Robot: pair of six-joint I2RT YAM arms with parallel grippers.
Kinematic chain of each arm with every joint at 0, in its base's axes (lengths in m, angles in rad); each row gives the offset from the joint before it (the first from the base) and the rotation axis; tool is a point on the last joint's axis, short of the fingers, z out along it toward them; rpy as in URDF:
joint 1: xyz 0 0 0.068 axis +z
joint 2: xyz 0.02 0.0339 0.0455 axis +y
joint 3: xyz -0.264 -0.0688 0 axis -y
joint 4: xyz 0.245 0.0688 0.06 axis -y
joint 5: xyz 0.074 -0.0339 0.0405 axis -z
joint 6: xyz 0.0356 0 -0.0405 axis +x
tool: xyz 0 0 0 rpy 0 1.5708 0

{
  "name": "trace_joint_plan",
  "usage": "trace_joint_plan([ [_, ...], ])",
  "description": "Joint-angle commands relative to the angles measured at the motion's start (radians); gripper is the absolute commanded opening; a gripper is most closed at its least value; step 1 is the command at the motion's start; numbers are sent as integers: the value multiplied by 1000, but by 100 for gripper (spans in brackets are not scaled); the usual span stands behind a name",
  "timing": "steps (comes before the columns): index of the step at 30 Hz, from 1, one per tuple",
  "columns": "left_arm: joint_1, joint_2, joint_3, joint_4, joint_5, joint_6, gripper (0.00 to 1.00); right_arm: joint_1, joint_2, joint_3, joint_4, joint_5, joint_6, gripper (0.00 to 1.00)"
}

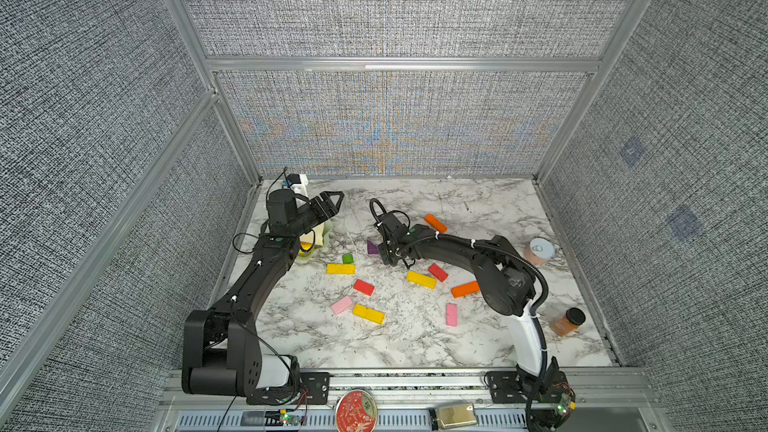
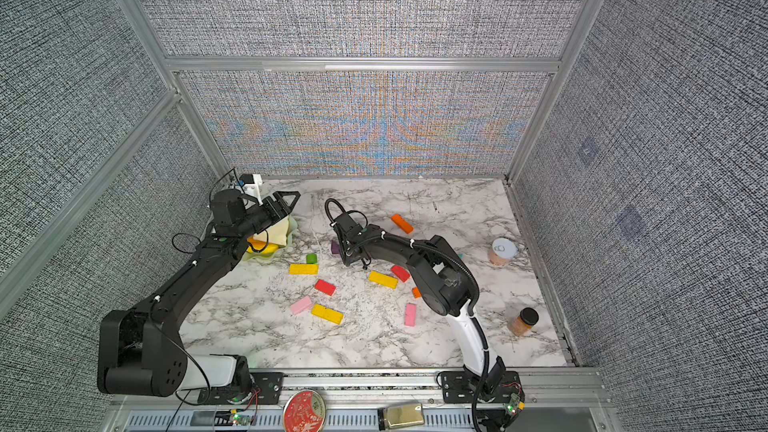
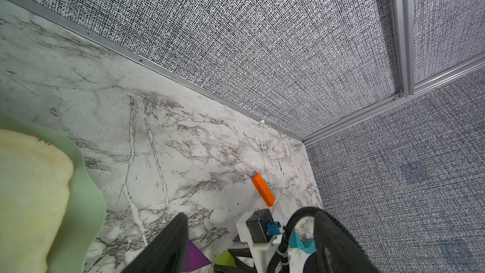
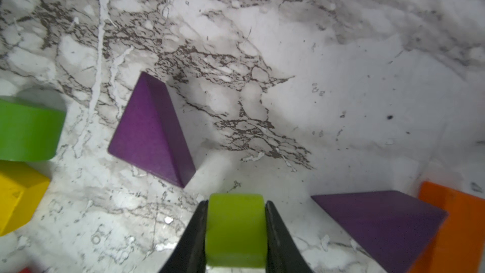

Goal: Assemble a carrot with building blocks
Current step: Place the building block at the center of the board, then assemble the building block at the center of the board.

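grey woven walls enclose a marble table (image 1: 415,347) strewn with small painted building blocks. near the table's middle the right gripper (image 4: 236,204) is closed on a green stub (image 4: 236,235). its two black jaws press the stub's opposite sides in the right wrist view, while in both top views the wrist hides the grip. whether the stub rests on the marble or hangs just above it cannot be told. the left gripper (image 1: 340,197) is mostly open and empty, hovering over the pale green plate (image 3: 89,193) and its bread slice (image 3: 31,193) by the far left corner.

the other blocks lie flat and loose. a purple triangle (image 4: 149,130) is near the held stub, and a second purple triangle (image 4: 375,221) lies just beside an orange bar (image 4: 451,227). a second green stub (image 4: 29,130) sits just beside a yellow bar (image 4: 18,195). a red bar (image 1: 364,287) and a pink bar (image 1: 341,305) lie toward the near edge. another orange bar (image 1: 435,223) lies toward the far edge.

handling, as judged: the blocks look light, rigid and not fragile, with smooth paint that may slide under the pads. the stub is best taken across flat parallel faces, since a curved face could roll out. bars are best taken across the narrow width at mid-length. no carrot shape is laid out yet.
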Motion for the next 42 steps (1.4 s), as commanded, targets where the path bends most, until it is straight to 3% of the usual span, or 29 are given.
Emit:
trace_joint_plan([
  [1,-1,-6,1,25,4,9,77,2,14,17,15,-36,-20,30],
  [12,0,-2,1,29,11,2,77,1,7,18,-4,-49,-37,45],
  [25,0,-4,0,32,15,0,77,25,-66,-54,-32,-43,1,50],
  [34,0,-2,0,32,17,0,77,30,-16,-40,-80,31,76,49],
  [42,-1,-3,0,33,16,-1,77,1,-7,-22,-98,53,104,42],
])
